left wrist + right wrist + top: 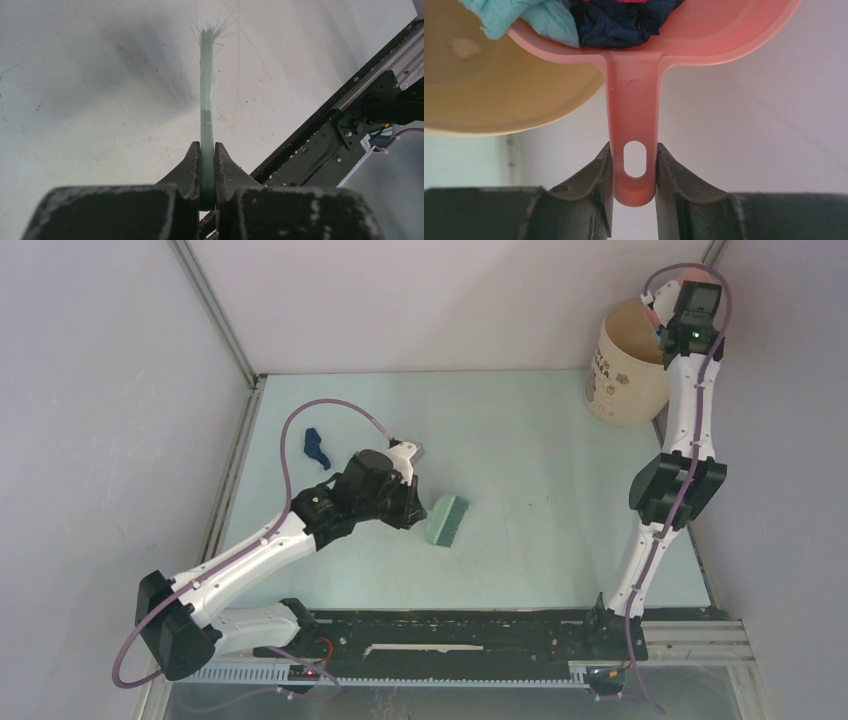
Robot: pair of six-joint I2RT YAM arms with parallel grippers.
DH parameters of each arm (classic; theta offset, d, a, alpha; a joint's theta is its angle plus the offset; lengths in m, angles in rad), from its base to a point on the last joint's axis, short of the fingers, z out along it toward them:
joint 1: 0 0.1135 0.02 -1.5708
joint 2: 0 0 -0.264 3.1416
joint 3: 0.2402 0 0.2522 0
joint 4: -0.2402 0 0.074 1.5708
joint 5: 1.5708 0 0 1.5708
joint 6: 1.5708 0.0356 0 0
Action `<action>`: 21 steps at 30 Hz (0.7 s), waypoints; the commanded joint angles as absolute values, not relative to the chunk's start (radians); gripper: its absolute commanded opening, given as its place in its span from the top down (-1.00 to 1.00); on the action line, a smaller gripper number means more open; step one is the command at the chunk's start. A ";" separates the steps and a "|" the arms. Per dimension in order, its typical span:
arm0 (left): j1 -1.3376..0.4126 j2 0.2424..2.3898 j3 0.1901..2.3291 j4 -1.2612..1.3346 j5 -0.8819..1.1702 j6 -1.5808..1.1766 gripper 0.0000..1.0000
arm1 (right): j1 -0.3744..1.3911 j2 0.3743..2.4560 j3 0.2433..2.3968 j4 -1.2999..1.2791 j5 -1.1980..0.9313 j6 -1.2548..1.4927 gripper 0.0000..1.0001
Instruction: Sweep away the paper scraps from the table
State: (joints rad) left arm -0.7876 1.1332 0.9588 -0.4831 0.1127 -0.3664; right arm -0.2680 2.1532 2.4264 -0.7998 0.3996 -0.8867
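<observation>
One dark blue paper scrap [317, 448] lies on the table [520, 440] at the left, beyond my left arm. My left gripper [415, 510] is shut on the green hand brush [447, 520], whose bristles hang above the table near its middle; in the left wrist view the gripper [207, 150] clamps the brush [206, 85] edge-on. My right gripper [695, 290] is raised over the cream bucket [625, 365] at the back right. In the right wrist view it [634, 160] is shut on the pink dustpan's handle [634, 115]. Teal [524, 15] and dark blue [619, 20] paper scraps lie in the pan above the bucket's opening [489, 85].
Grey walls [120, 390] close in the left and back sides. A black rail [450, 635] runs along the near edge between the arm bases; it also shows in the left wrist view [340, 125].
</observation>
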 commanded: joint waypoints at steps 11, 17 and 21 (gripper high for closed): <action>-0.801 1.124 0.989 -0.473 0.138 -0.354 0.88 | -0.249 2.045 1.987 0.231 0.582 -2.080 1.00; -0.807 1.105 0.984 -0.484 0.133 -0.352 0.88 | -0.258 2.020 1.974 0.215 0.596 -2.044 1.00; -0.806 1.091 0.973 -0.487 0.111 -0.344 0.88 | -0.273 1.978 1.936 0.181 0.593 -2.001 1.00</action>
State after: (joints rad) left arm -0.8009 1.1297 0.9588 -0.4957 0.1165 -0.3656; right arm -0.2588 2.0975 1.9537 0.1123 0.5751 -1.9751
